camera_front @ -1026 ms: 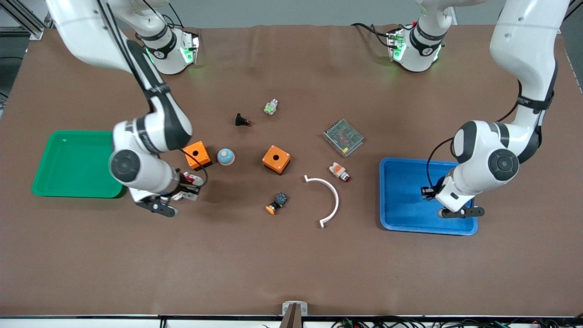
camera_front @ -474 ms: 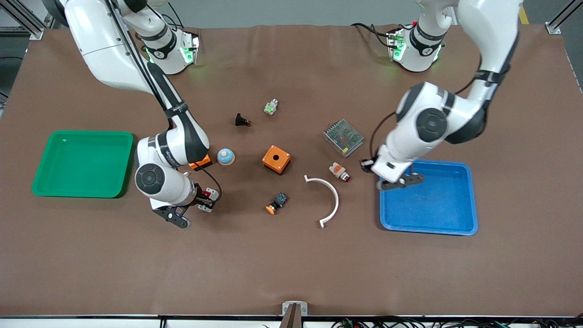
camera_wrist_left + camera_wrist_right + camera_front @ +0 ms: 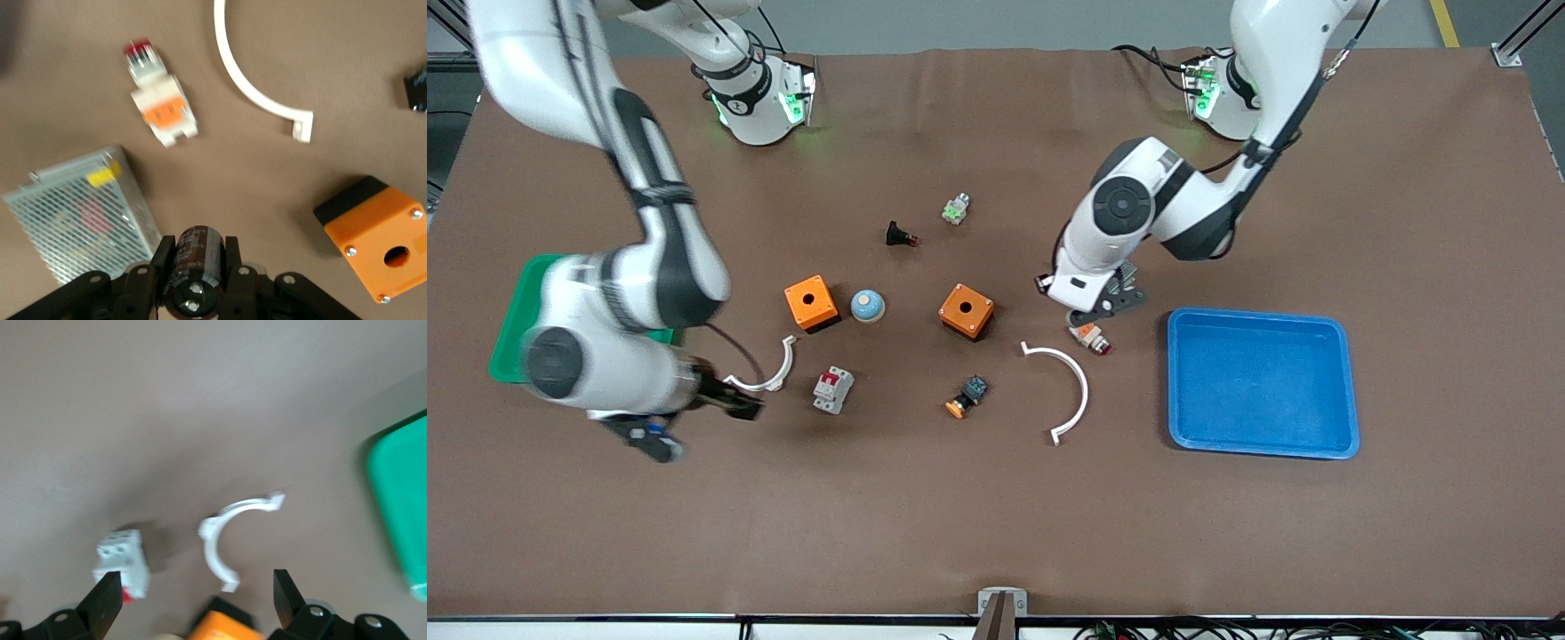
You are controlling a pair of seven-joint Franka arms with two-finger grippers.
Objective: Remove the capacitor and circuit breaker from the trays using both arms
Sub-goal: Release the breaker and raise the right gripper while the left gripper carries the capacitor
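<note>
Fingers of the left gripper (image 3: 195,277) are clamped on the capacitor (image 3: 194,268), a small black cylinder held up in the air over the worktop (image 3: 996,516), above the metal mesh box (image 3: 80,207) and close to the white-and-orange button (image 3: 1090,335). Taking the orange box (image 3: 967,310) at the middle of the worktop as the mark, that gripper hangs toward the left arm's end from it, short of the blue tray (image 3: 1347,391), which shows nothing inside.

The right gripper (image 3: 193,597) has its fingers spread wide and grasps nothing. It is high over the worktop toward the right arm's end from the orange box, just beside the green tray (image 3: 511,329), which the arm partly covers. The circuit breaker (image 3: 833,389) lies on the worktop, out of both trays, nearer the front camera than the orange box and toward the right arm's end from it, beside a small white curved piece (image 3: 769,378).

By my reading the circuit breaker's half of the job is done. The capacitor is out of its tray too but not yet set down, so what remains is to lower it onto bare worktop and let go.
</note>
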